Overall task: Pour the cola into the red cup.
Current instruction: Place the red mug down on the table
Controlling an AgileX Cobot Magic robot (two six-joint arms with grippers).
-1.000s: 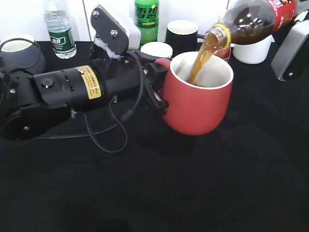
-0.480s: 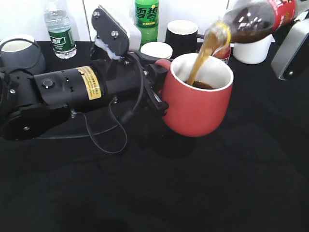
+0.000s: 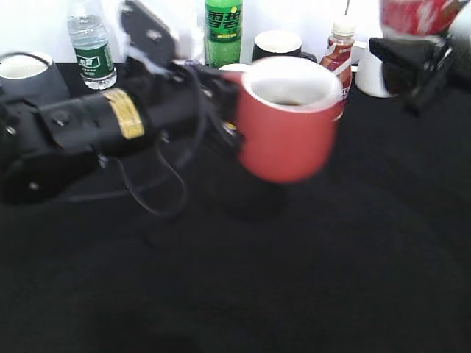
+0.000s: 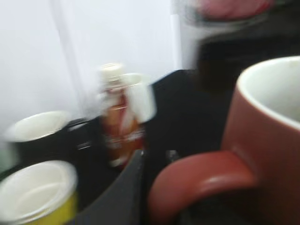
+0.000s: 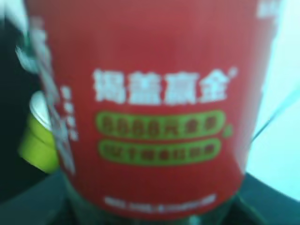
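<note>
Exterior, mug: rounded brick-red ceramic mug (image 3: 285, 121), centre, dark liquid inside, raised off the black table (image 3: 294, 279).
Exterior, bottle: red-labelled cola bottle (image 3: 412, 15), upper right, in the right gripper (image 3: 412, 55).
Left wrist: left gripper (image 4: 140, 187) pinching the mug's handle.
Right wrist: red label fills the frame; jaws pressed against the bottle.

Ext view motion-blurred: cola bottle (image 3: 416, 15) cut off by top edge at upper right, neck and cap out of frame; left gripper (image 3: 228, 118) jaws blurred but visible at red cup's handle; both wrist views too smeared for gripper detail.
</note>
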